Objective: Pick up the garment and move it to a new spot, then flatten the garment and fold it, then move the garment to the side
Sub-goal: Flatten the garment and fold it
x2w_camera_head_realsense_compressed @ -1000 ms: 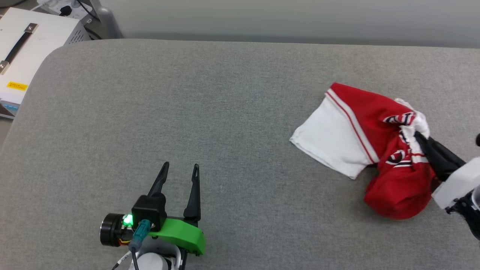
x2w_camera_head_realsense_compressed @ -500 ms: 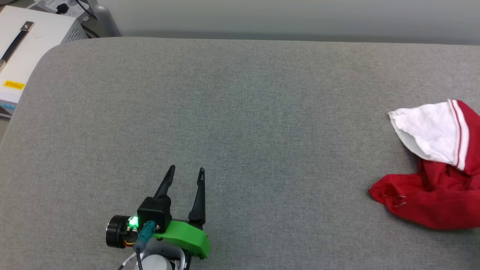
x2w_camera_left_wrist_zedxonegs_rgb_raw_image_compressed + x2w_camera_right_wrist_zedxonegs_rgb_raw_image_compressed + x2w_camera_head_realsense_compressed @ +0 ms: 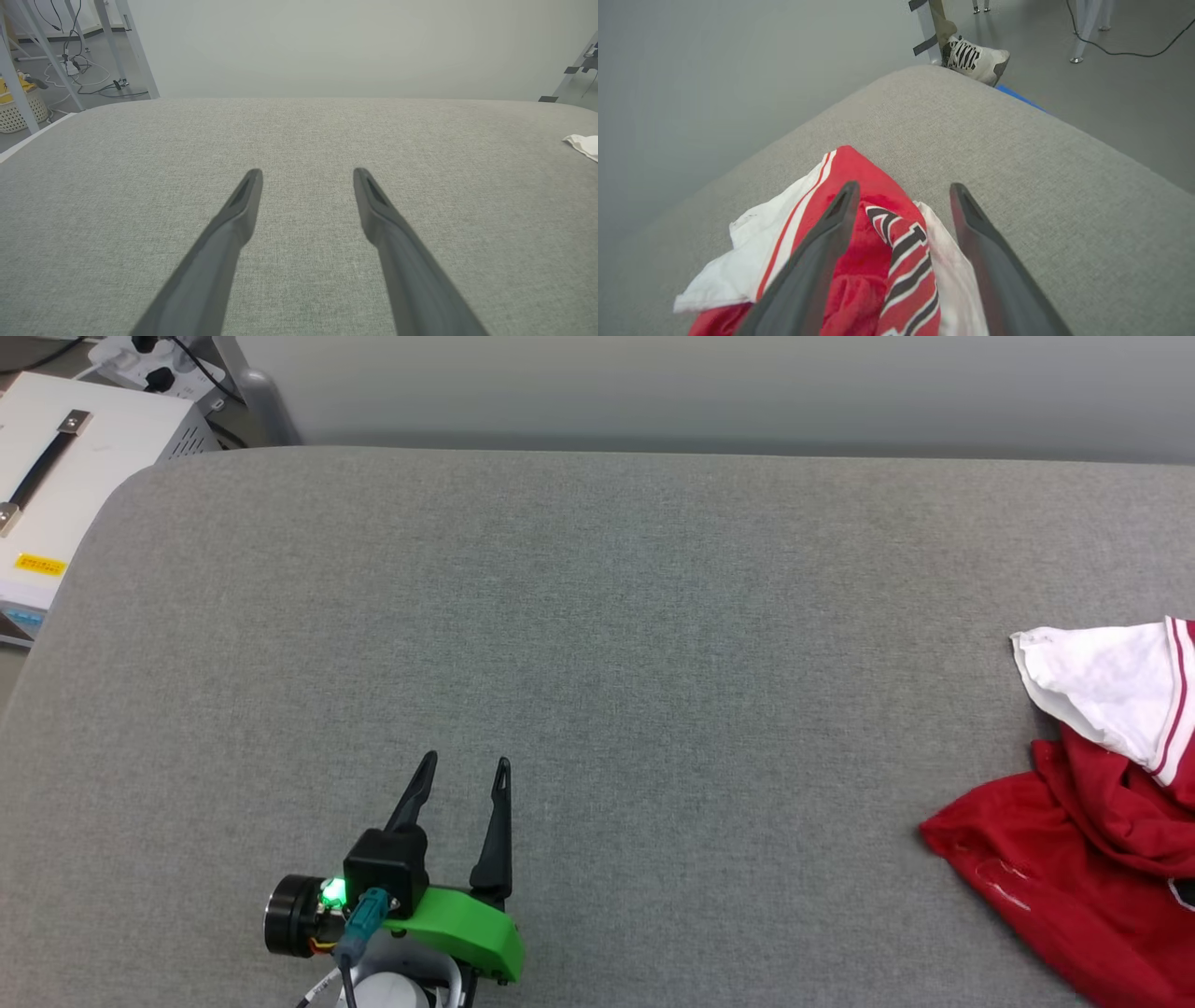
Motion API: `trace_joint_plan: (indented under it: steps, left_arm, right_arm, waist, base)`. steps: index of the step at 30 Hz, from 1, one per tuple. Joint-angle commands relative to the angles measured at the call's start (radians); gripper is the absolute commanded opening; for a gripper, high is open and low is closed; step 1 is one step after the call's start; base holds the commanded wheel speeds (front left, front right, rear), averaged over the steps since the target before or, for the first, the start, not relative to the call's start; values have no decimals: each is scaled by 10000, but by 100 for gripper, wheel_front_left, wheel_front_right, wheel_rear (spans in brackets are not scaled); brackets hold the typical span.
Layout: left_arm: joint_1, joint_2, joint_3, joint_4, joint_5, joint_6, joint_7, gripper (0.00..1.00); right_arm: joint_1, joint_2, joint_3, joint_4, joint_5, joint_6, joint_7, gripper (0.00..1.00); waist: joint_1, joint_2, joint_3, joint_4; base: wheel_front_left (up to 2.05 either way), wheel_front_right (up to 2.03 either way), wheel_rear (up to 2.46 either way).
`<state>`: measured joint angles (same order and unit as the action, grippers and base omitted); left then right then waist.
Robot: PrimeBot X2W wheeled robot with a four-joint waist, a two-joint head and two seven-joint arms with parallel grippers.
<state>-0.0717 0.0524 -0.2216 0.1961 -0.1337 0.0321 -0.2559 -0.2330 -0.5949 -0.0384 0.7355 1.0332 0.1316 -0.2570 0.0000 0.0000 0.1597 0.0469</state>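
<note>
Grey woven padding covers the table (image 3: 597, 616) beneath both my arms. My right gripper (image 3: 904, 185) hangs directly above the garment (image 3: 852, 165), its two dark fingers spread wide and clamping nothing — red cloth and a band of black, white-edged print (image 3: 903, 254) show in the gap between them, and I cannot tell whether the fingers brush the fabric. The garment lies crumpled on the table near its rounded right corner. Its red body is bunched up, and one white sleeve (image 3: 1102, 681), edged in red-and-white stripes, spreads out on the side away from me. In the head view part of the garment runs past the right edge.

My left gripper (image 3: 466, 761) sits well apart from the garment, far to its left and low over bare padding, its fingers likewise parted and holding nothing. Its wrist camera catches a white tip of the sleeve at the right edge.

Beyond the garment, past the table's corner, a person's shoe (image 3: 976, 53) with black laces stands on the grey floor beside a taped post (image 3: 924, 28). Far to the garment's left, off the table's other corner, sits a white box (image 3: 84, 467) with a black handle and a yellow label — a power strip (image 3: 140, 355) lies just behind it.
</note>
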Motion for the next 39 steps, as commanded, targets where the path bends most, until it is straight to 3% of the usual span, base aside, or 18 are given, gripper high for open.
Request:
trace_joint_plan:
  steps: [1, 6, 11, 18, 24, 28, 33, 39]
  left_arm:
    - [148, -22, 22, -24, 13, 87, -59, 100]
    - [169, -22, 55, -101, 75, 88, -59, 100]
    - [146, -22, 137, -177, 162, 63, -59, 100]
    - [-76, -22, 174, -401, 320, 26, -59, 100]
    - [-347, -22, 61, -738, 366, 93, -59, 100]
    - [-547, -22, -13, -995, 359, 167, -59, 100]
    - [-848, -22, -110, -1229, 328, 238, -59, 100]
    - [-1140, -22, -204, -1302, 255, 317, -59, 100]
  right_arm:
    - [-6, 99, -457, -414, -731, -9, -45, 100]
    - [20, 555, -1723, -2465, -3390, -9, -46, 100]
    - [-467, 449, -1306, -4245, -5165, -9, 510, 100]
    - [-1701, -300, 469, -5875, -5791, -9, 4177, 100]
    - [-2531, -1166, 2224, -5627, -4732, -9, 8140, 100]
    - [-3139, -1553, 2983, -5148, -4115, -9, 9798, 100]
    - [-3931, -1515, 3642, -3986, -4132, -9, 10478, 100]
    - [-4436, -1117, 4106, -2230, -4297, -9, 10345, 100]
  waist:
    - [0, 0, -43, -25]
    - [0, 0, -82, -52]
    - [0, 0, -25, -79]
    - [0, 0, 273, 26]
    - [0, 0, 684, 310]
    - [0, 0, 1063, 500]
    - [0, 0, 1569, 735]
    - [0, 0, 2031, 986]
  base:
    - [0, 0, 0]
    - [0, 0, 0]
    - [0, 0, 0]
    - [0, 0, 0]
    - [0, 0, 0]
    - [0, 0, 0]
    - [0, 0, 0]
    - [0, 0, 0]
